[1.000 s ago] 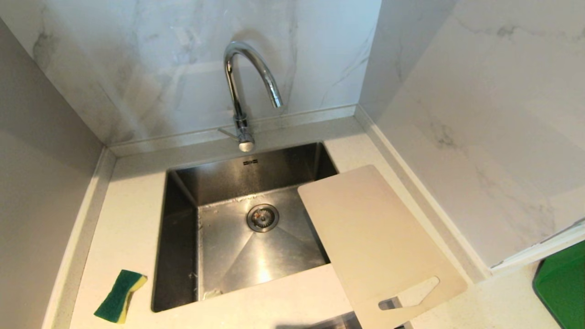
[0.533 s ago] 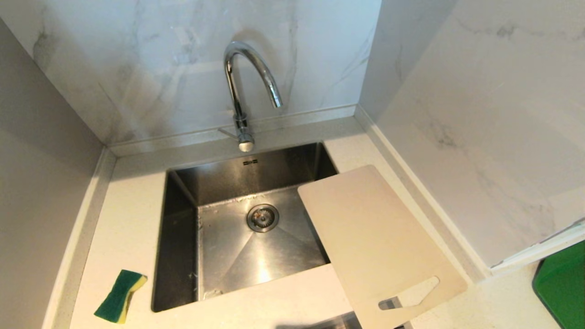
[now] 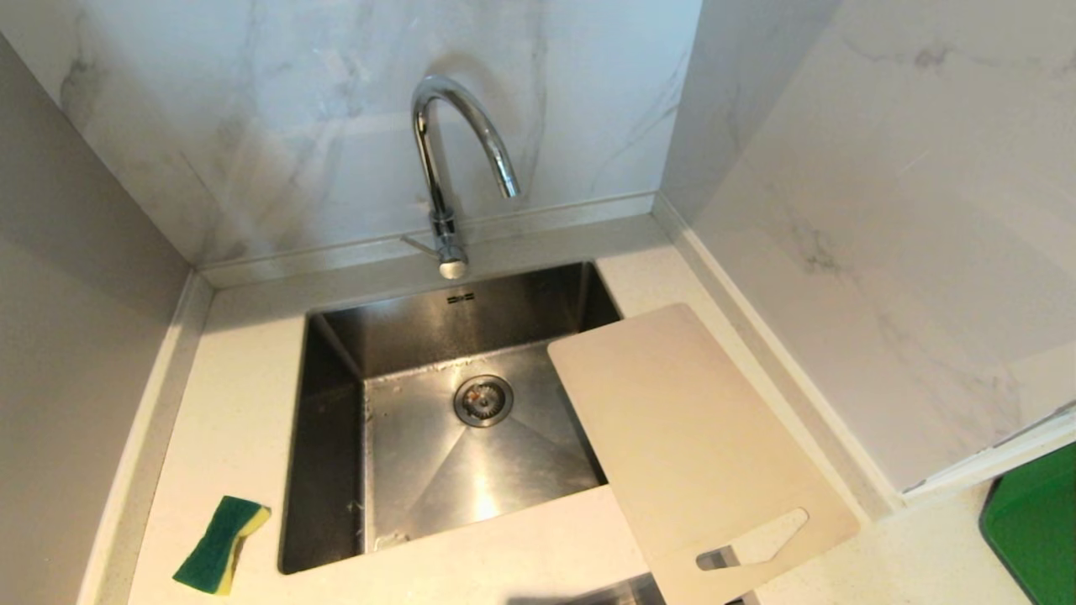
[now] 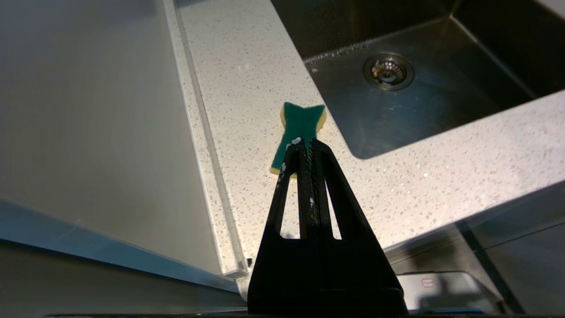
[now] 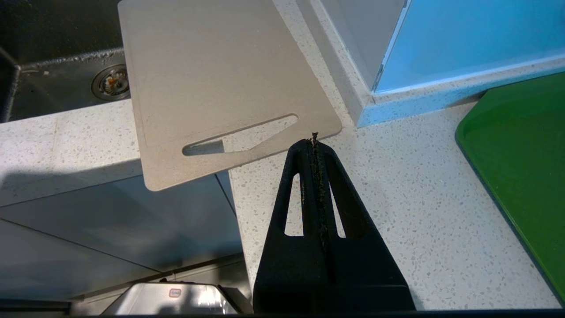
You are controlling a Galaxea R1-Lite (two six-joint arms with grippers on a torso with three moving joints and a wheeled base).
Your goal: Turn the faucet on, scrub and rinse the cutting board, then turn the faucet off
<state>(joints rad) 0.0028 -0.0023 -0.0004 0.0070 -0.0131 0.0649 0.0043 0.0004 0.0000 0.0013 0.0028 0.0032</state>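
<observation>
The chrome gooseneck faucet [image 3: 445, 160] stands behind the steel sink [image 3: 336, 420], with no water running from its spout. The pale beige cutting board [image 3: 689, 437] lies flat on the counter at the sink's right, one corner over the basin and its handle-slot end past the counter's front edge; the right wrist view shows it too [image 5: 212, 75]. Neither arm shows in the head view. My left gripper [image 4: 304, 142] is shut and empty, held above the counter's front edge. My right gripper [image 5: 314, 140] is shut and empty, near the board's slotted end.
A green and yellow sponge [image 3: 220, 544] lies on the counter left of the sink [image 4: 298, 128]. A green slab [image 3: 1038, 525] sits at the far right [image 5: 521, 168]. Marble walls stand behind and to the right. The drain [image 3: 483, 400] is in the basin floor.
</observation>
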